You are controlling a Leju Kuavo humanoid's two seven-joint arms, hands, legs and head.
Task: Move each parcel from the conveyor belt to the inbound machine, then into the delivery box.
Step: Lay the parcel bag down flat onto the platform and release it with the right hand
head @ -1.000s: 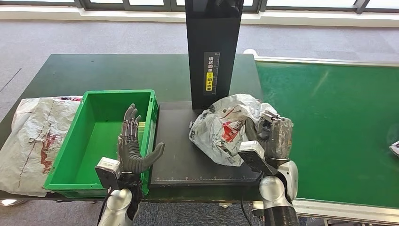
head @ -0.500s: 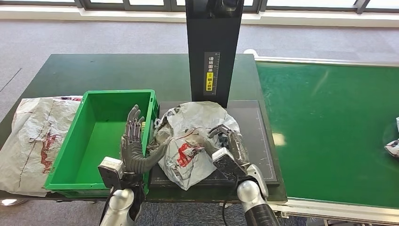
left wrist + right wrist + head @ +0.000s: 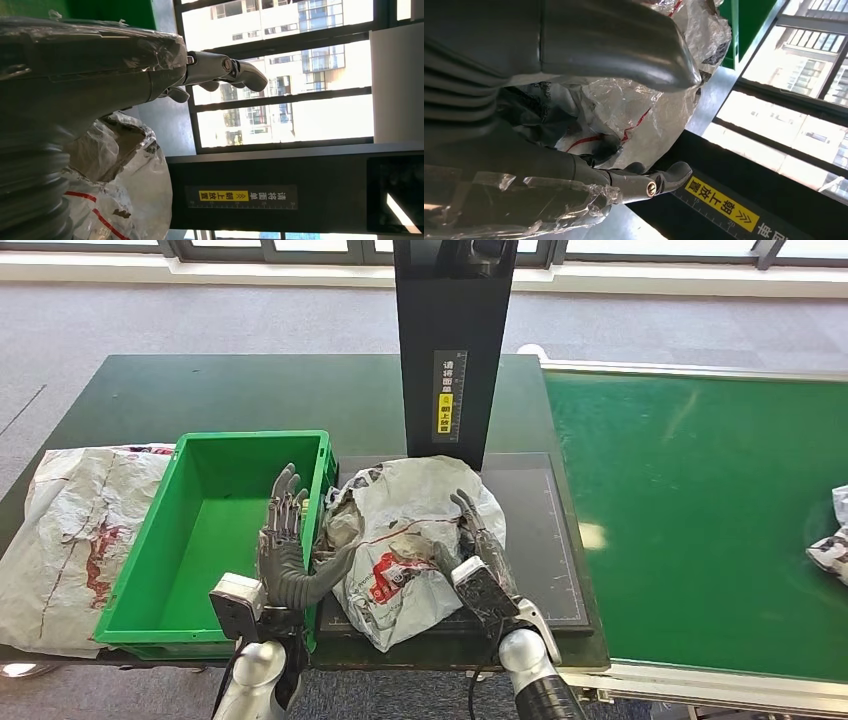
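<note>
Flat black scanner platform point(image 3: 540, 530) bears a crumpled white plastic parcel with red print point(image 3: 405, 540); right hand point(image 3: 478, 540) rests open-fingered on it, left hand point(image 3: 290, 550) open beside.

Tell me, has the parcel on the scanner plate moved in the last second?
Yes. The parcel slid across the black plate from its conveyor side toward the green box, and now lies by that box's wall, between the right hand and the left hand.
</note>
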